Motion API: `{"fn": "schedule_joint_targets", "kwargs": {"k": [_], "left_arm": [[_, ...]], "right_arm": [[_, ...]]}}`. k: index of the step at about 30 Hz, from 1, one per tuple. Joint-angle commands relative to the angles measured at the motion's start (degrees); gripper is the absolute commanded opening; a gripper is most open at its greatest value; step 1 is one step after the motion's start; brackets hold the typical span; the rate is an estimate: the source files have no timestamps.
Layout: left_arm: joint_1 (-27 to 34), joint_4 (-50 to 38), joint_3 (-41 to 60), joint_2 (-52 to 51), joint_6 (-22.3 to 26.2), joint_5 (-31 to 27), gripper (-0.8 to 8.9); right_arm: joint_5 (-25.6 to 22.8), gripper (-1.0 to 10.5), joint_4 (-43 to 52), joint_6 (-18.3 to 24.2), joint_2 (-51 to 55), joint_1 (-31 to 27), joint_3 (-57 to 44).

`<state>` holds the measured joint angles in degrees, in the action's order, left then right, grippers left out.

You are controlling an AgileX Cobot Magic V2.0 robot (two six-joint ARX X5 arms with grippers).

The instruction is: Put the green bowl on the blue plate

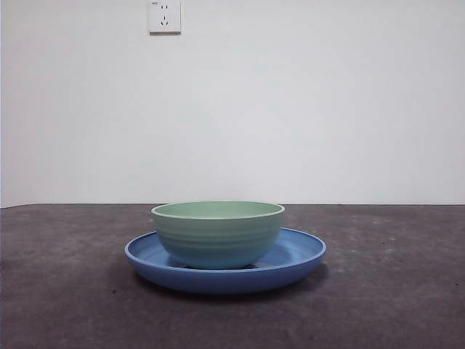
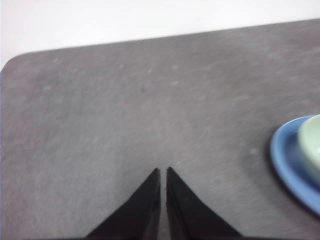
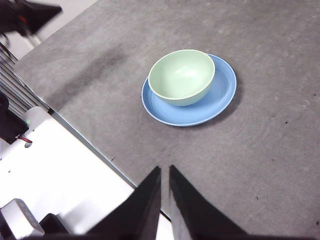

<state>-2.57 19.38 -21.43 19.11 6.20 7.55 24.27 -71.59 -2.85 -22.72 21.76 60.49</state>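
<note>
- Front view: green bowl (image 1: 218, 234) seated upright on blue plate (image 1: 301, 254), inside the rim, offset slightly left of the plate's centre. Both resting on dark grey surface (image 1: 65, 291). White wall behind, with a socket (image 1: 165, 16) high up. No gripper in sight.
- Left wrist view: left gripper (image 2: 163, 172) closed, jaws nearly touching, nothing held, hanging above bare surface (image 2: 125, 110). Blue plate (image 2: 285, 160) and green bowl (image 2: 312, 145) seen only in part, well apart from the tips.
- Right wrist view: right gripper (image 3: 165, 171) closed and empty, over the surface's edge. Green bowl (image 3: 182, 76) on blue plate (image 3: 220, 95), well apart from the tips.
</note>
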Motion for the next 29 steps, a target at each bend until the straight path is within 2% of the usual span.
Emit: {"fn": "schedule_joint_targets", "kwargs": {"k": [1, 6, 12, 19, 24, 29], "left_arm": [[0.22, -6.27, 6.4, -2.23, 0.59, -0.28, 0.19], [0.26, -13.44, 15.26, -6.88, -2.84, -0.76, 0.19], [-0.24, -14.67, 19.41, -11.06, -9.88, -6.95, 0.19], [-0.74, -14.67, 20.72, -15.58, -9.75, -8.07, 0.19], [-0.66, -9.42, 20.79, -18.93, -6.21, -8.07, 0.19], [0.04, -8.26, 20.79, -18.95, -5.16, -8.07, 0.19]], "right_arm": [[0.13, 0.2, 0.46, 0.17, -0.26, 0.24, 0.35], [0.13, 0.2, 0.46, 0.17, -0.26, 0.24, 0.35], [0.13, 0.2, 0.46, 0.17, -0.26, 0.24, 0.35], [0.13, 0.2, 0.46, 0.17, -0.26, 0.24, 0.35], [0.13, 0.2, 0.46, 0.17, -0.26, 0.24, 0.35], [0.13, 0.2, 0.46, 0.17, -0.26, 0.24, 0.35]]}}
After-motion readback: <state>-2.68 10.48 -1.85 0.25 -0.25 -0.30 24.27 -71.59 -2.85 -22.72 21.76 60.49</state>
